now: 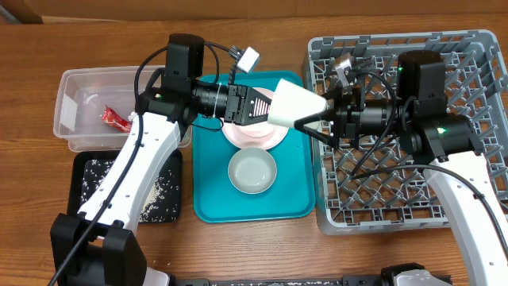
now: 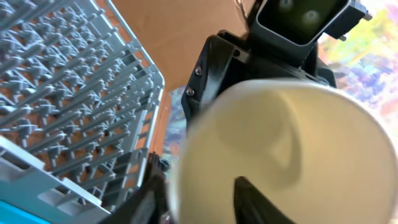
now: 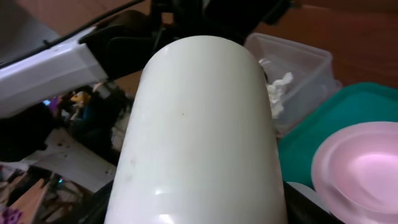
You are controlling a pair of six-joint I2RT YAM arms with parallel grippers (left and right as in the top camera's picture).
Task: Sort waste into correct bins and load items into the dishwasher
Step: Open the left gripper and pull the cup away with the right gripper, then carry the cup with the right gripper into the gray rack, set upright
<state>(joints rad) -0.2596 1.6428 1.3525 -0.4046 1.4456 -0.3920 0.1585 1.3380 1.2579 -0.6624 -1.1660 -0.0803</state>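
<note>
one cup, one plate, one bowl

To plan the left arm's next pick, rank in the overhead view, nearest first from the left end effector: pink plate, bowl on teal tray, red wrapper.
1. Pink plate, almost under the left end effector.
2. Bowl, mid teal tray.
3. Red wrapper, far left in clear tub.

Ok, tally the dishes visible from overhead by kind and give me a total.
Plates: 1, the pink plate on the teal tray
Bowls: 1, the white bowl on the same tray
Cups: 1, the white cup held up above the tray
Total: 3
</note>
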